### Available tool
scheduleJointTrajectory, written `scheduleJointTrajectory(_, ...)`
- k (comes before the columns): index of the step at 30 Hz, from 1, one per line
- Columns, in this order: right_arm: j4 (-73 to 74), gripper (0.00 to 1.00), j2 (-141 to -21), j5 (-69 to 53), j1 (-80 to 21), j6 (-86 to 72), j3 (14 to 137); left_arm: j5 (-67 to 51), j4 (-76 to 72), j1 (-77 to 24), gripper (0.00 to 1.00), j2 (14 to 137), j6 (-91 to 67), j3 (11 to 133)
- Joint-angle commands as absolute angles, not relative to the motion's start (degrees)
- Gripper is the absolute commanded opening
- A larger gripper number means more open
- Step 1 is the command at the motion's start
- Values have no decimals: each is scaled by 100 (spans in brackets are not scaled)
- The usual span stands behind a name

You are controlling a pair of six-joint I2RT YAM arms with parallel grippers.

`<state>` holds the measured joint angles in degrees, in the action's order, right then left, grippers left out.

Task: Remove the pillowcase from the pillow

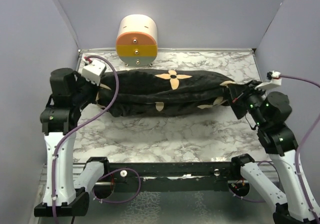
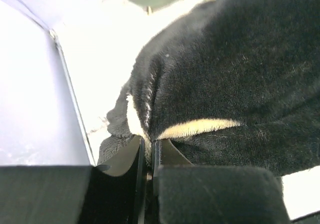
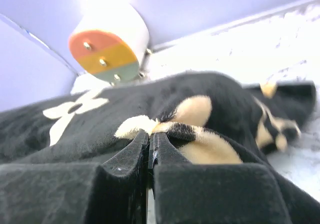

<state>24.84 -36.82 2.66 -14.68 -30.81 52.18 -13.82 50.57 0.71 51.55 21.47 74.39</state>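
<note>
Pillowcase (image 1: pixel 165 91), soft, plush, prob. slippery, held up above table (image 1: pixel 165 134); left gripper (image 2: pixel 148 145) & right gripper (image 3: pixel 150 140) each pinched tight on an end fold, likely best hold.

Counter (image 1: pixel 175 129): white-grey marble pattern, filling the middle of the top view.
Pillowcase (image 1: pixel 150 91): black plush with tan flower print, held stretched left to right in the air above the counter.
Cylinder (image 1: pixel 136 40): cream, its face banded orange, yellow and grey; upper centre, at the counter's back edge, just behind the pillowcase.
</note>
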Motion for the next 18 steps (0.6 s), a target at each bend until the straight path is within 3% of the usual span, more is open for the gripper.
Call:
scheduleJointTrajectory(1, 2826, 1, -3510, 871, -1477, -3036, 6397, -1611, 5284, 70, 0, 5264, 1980, 9064)
scheduleJointTrajectory(6, 3004, 1, -3826, 1009, -1477, -3006, 7340, -1884, 5568, 70, 0, 5660, 1764, 10401)
scheduleJointTrajectory(9, 3018, 1, -4180, 1100, -1477, -2953, 7557, -2037, 5493, 70, 0, 5873, 1585, 10514)
scheduleJointTrajectory(18, 2265, 1, -6471, 1035, -1468, -2835, 6700, -1618, 4081, 13, 0, 6509, 1535, 7930)
